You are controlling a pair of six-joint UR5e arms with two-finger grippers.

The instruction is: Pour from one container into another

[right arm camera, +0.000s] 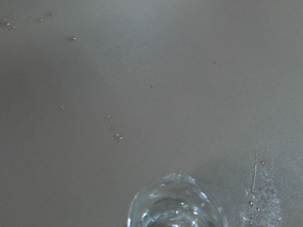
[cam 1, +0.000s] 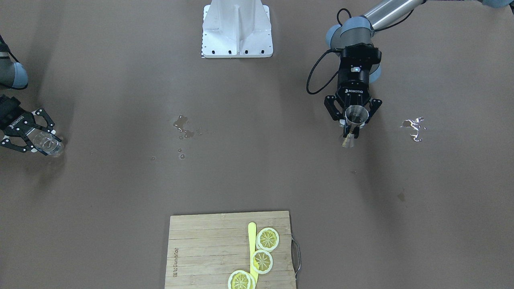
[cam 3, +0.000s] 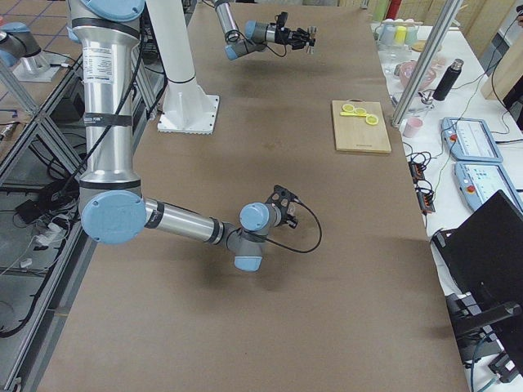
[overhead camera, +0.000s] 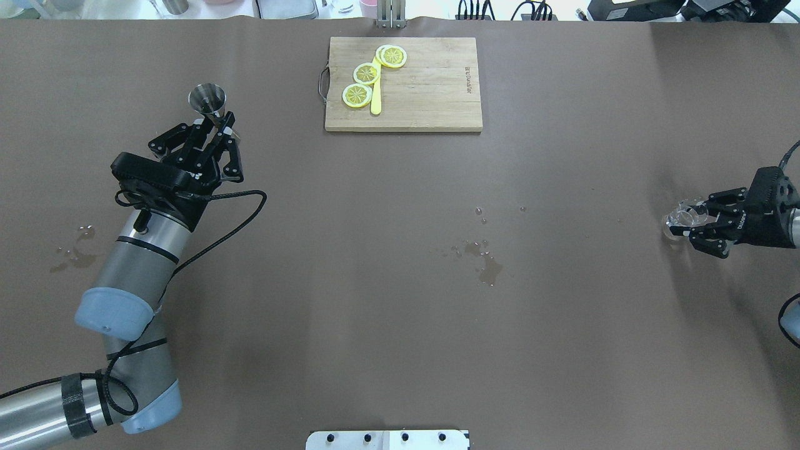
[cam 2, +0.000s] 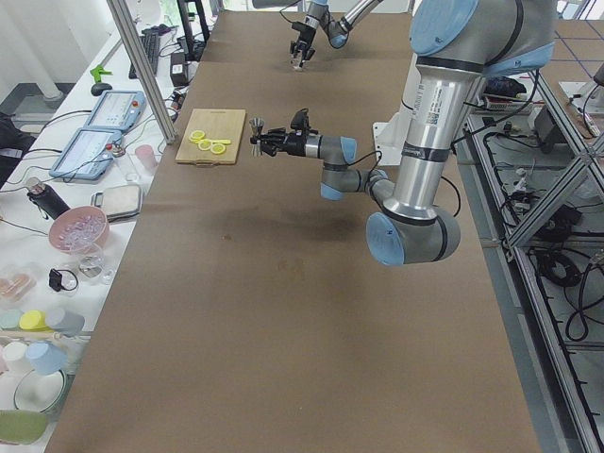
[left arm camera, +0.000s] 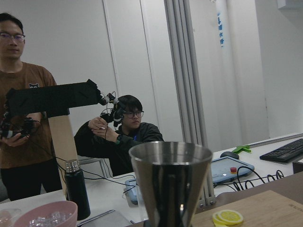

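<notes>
A steel cone-shaped jigger [overhead camera: 207, 102] is held upright at its waist by my left gripper [overhead camera: 217, 127], which is shut on it at the table's left side. The front-facing view shows the same jigger [cam 1: 355, 115] between the fingers of that gripper [cam 1: 354, 123]. It fills the bottom of the left wrist view as a shiny cup [left arm camera: 170, 182]. Far to the right, my right gripper [overhead camera: 687, 223] is shut on a clear glass [overhead camera: 680, 219], low over the table. That glass [cam 1: 48, 143] sits in the gripper [cam 1: 46, 140] at the left edge of the front-facing view, and its rim [right arm camera: 175, 203] shows in the right wrist view.
A wooden cutting board [overhead camera: 431, 94] with lemon slices [overhead camera: 365, 74] and a yellow knife [overhead camera: 375, 94] lies at the far middle. Water spots wet the table at centre [overhead camera: 484, 265] and near the left arm [overhead camera: 75, 250]. Two people are beyond the far edge.
</notes>
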